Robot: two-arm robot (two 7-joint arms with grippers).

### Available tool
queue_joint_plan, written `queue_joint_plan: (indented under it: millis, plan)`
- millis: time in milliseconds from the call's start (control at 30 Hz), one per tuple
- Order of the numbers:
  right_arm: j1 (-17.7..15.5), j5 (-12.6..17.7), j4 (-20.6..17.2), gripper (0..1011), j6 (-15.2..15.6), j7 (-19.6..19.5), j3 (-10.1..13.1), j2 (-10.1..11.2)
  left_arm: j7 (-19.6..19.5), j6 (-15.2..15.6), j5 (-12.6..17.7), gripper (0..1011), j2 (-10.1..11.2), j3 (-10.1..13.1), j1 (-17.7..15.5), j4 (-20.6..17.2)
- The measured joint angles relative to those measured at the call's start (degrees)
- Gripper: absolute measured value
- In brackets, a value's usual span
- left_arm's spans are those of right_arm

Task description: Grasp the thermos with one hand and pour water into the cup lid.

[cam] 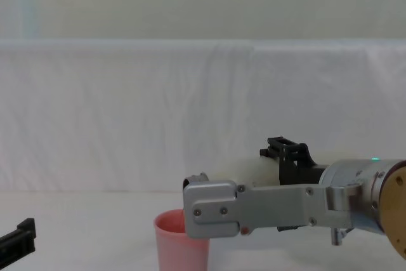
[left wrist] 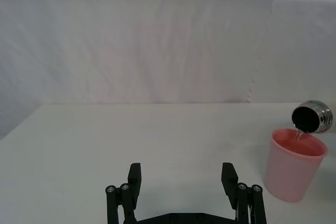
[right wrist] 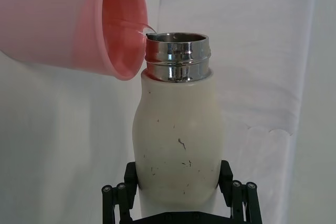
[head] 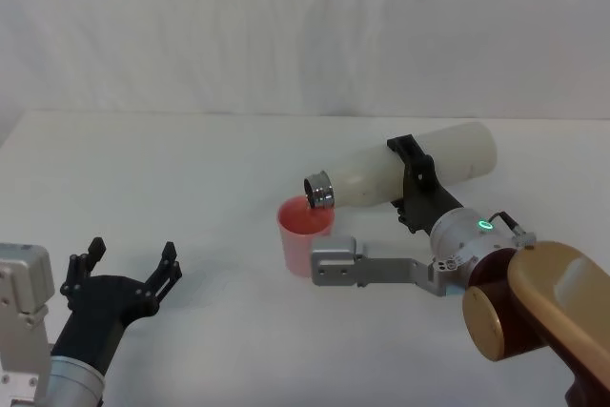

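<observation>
Right claw (head: pixel 416 185) clamps the thermos (head: pixel 419 164) around its middle near the centre of the white surface (head: pixel 191 169), holding it tipped almost level above it, steel neck over the cup lid's (head: pixel 304 232) rim, a thin stream of water running in. Left claw (head: pixel 129 269) rests by the near left edge, fingers spread wide, holding nothing.

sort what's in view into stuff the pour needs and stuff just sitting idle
In use:
- thermos, tipped on its side, steel mouth over the cup lid
- pink cup lid, upright on the table, catching a thin stream of water
- right gripper, clamped around the thermos body

Idle:
- left gripper, open, low over the table at the near left, away from the cup lid
</observation>
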Motion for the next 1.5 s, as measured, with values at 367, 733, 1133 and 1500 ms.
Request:
queue_joint_plan:
  millis: [367, 733, 1133, 1500]
  plan:
    - [-0.02, -0.02, -0.25, 952, 0.03, 0.0, 0.04, -0.04, 0.0, 0.0, 0.0, 1001, 0.0, 0.0, 0.0, 0.0]
    - [-0.01, -0.5, -0.88, 952, 0.23, 0.43, 0.02, 0.12, 0.0, 0.0, 0.0, 1001, 0.0, 0.0, 0.0, 0.0]
    - [-0.01, -0.89, -1.06, 952, 0.28, 0.65, -0.16, 0.26, 0.0, 0.0, 0.0, 1001, 0.0, 0.0, 0.0, 0.0]
    - [-0.02, -1.05, -1.08, 952, 0.25, 0.78, -0.24, 0.38, 0.0, 0.0, 0.0, 1001, 0.0, 0.0, 0.0, 0.0]
